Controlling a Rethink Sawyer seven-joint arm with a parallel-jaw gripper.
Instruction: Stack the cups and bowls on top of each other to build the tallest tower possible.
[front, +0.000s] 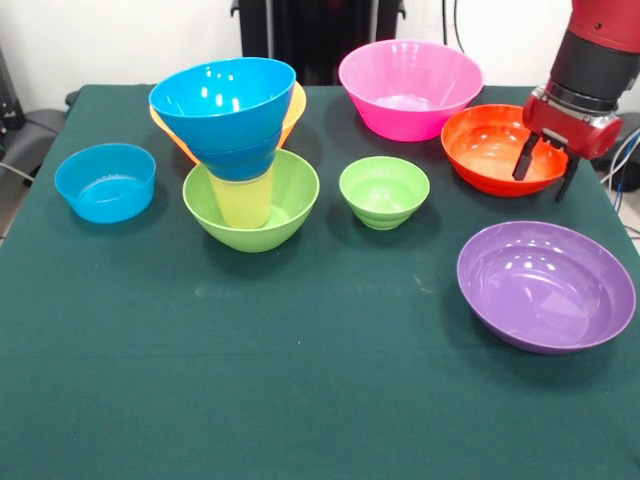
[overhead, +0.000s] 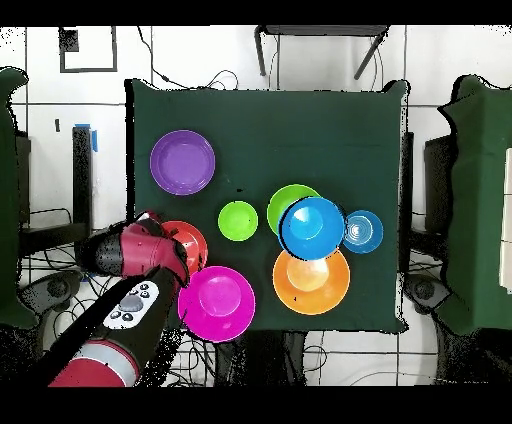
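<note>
front view. the tower (front: 240, 150) stands at about ten o'clock on the green table (front: 300, 400): a large lime-green bowl (front: 290, 200) holds the pale yellow tumbler (front: 243, 202), which carries two nested blue bowls (front: 225, 100); an orange bowl (front: 293, 110) sits just behind. the gripper (front: 543, 170) hangs at two o'clock over the red-orange bowl (front: 485, 145), its fingers parted and empty. step in hand, by judgement: acquiring the next tier. the next move calls for descending onto this bowl's rim and pinching it. the pink bowl (front: 410, 85), small green bowl (front: 384, 190), purple bowl (front: 545, 285) and low light-blue bowl (front: 105, 180) wait unstacked.
</note>
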